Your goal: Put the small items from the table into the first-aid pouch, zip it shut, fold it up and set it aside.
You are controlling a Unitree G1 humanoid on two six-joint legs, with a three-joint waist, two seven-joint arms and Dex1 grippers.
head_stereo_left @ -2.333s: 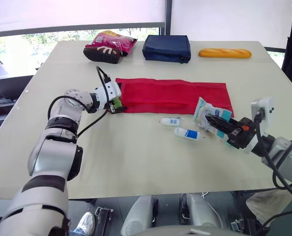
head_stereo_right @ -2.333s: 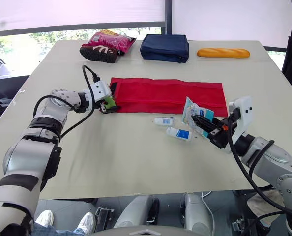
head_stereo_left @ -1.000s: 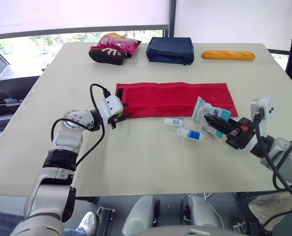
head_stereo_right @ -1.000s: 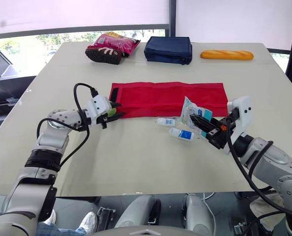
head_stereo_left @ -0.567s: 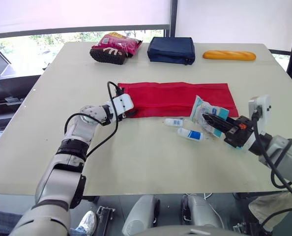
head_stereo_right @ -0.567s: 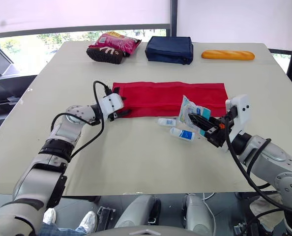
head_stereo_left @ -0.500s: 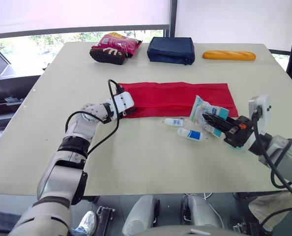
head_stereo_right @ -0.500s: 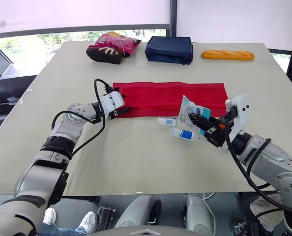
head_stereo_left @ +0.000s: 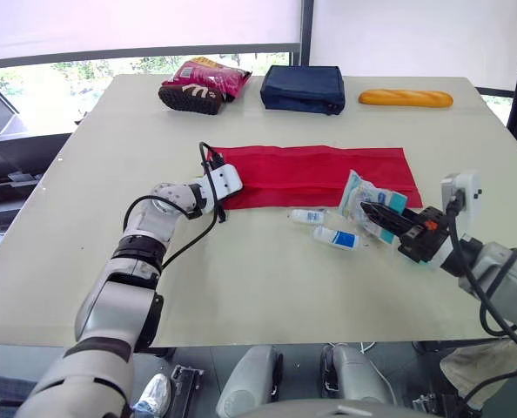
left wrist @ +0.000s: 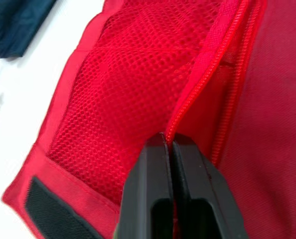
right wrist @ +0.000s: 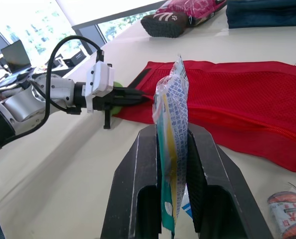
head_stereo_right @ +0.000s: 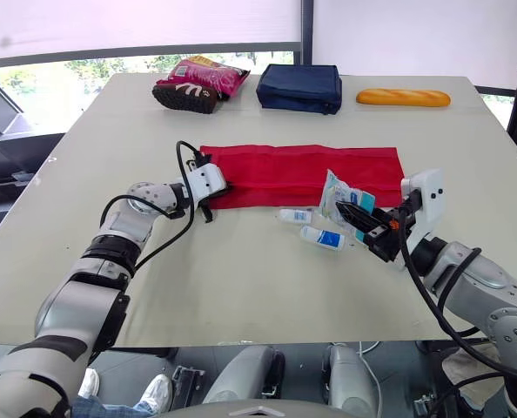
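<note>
Left gripper [left wrist: 169,143]: jaws pressed together, pinching the zip edge of the red pouch [head_stereo_left: 328,170] at its left end. In the left wrist view the red zip band runs straight into the closed fingertips [left wrist: 155,149], with open mesh fabric on one side of it and plain red fabric on the other. A black strip sits at the pouch's far left corner.

Right gripper [right wrist: 172,133]: jaws closed on a flat packet [right wrist: 171,97], white and teal with printed text. The packet stands on edge between the two fingers and is raised clear of the table [head_stereo_left: 241,287], just in front of the pouch's right end.

The pouch lies unfolded and flat across the middle of the table, long side running left to right. Two small items rest on the table just in front of it, between the two grippers and nearer the right one: a small white bottle [head_stereo_left: 307,216] and a white tube [head_stereo_left: 334,237] with a blue label. They lie close to each other; contact between them cannot be confirmed.

Far edge of the table, well apart from the pouch: a pink snack bag [head_stereo_left: 211,74], a navy bag [head_stereo_left: 303,87] and a bread loaf [head_stereo_left: 406,97].
</note>
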